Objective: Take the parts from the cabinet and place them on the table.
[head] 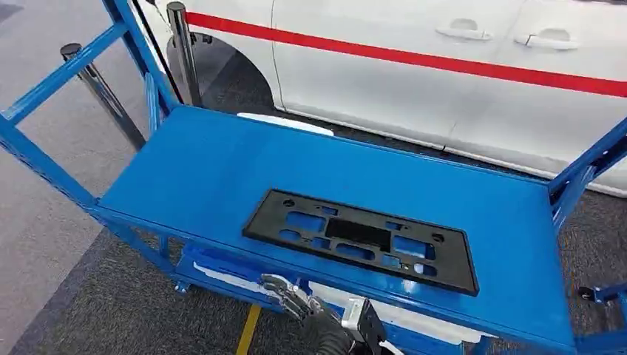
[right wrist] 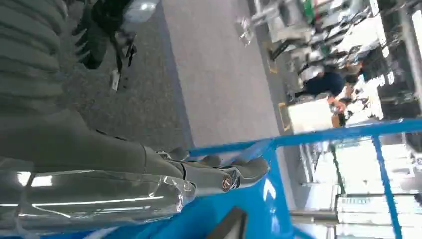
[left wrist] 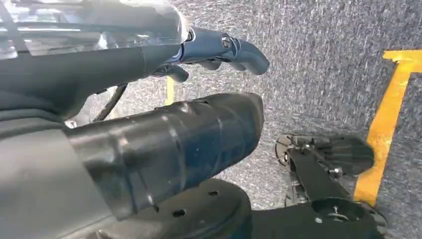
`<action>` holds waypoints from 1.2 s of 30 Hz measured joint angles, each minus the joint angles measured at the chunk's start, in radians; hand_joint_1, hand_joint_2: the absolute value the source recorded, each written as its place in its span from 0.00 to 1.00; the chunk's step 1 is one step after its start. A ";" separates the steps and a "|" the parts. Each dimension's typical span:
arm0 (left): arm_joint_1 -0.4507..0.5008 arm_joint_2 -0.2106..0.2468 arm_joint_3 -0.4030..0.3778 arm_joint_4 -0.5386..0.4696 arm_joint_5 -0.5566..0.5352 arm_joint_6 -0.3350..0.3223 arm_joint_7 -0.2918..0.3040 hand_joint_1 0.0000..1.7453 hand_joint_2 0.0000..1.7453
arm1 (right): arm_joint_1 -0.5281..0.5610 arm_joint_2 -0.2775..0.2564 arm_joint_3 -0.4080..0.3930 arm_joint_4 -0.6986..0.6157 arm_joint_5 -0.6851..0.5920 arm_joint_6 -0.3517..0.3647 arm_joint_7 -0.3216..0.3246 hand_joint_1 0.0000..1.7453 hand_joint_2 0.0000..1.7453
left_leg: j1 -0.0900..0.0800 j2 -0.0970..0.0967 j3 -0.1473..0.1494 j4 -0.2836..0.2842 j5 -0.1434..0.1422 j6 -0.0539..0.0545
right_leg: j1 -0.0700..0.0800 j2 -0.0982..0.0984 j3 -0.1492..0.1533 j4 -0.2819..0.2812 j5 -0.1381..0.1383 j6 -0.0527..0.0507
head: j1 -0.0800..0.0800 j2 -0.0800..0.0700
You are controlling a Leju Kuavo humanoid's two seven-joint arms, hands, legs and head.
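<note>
- a flat black plastic part point(head: 360, 239), rectangular with several cut-out holes, is lying flat on the blue table point(head: 207, 170), toward its near edge and a little right of the middle.
- nothing is touching the part; it is sitting apart from both hands.
- the right hand point(right wrist: 219, 174) is showing in its wrist view with fingers point(right wrist: 249, 169) stretched out nearly straight and slightly apart, holding nothing; it is hovering just beside the blue edge of the table, and i cannot tell whether it is touching it.
- a hand point(head: 285, 290) is showing in the head view below the table's front edge, with fingers loosely curled and nothing in them; i cannot tell for certain which arm it belongs to.
- the left hand point(left wrist: 219, 52) is hanging over the grey carpet point(left wrist: 318, 45), fingers point(left wrist: 246, 52) gently curved and apart, gripping nothing.
- a yellow floor line point(left wrist: 385, 119) is running across the carpet near the left hand.
- a white car point(head: 444, 66) with a red stripe point(head: 414, 58) is standing just behind the table.
- people point(right wrist: 326, 82) are standing far off in the right wrist view, blurred.
</note>
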 joint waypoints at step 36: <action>0.020 0.078 -0.010 0.000 -0.024 0.005 0.014 0.00 0.00 | -0.181 -0.008 0.092 0.065 1.451 -0.957 0.511 0.00 1.00 | 0.002 0.001 -0.157 0.312 -0.128 -0.045 | -0.006 -0.004 0.015 -0.020 -0.002 -0.033 | -0.002 0.000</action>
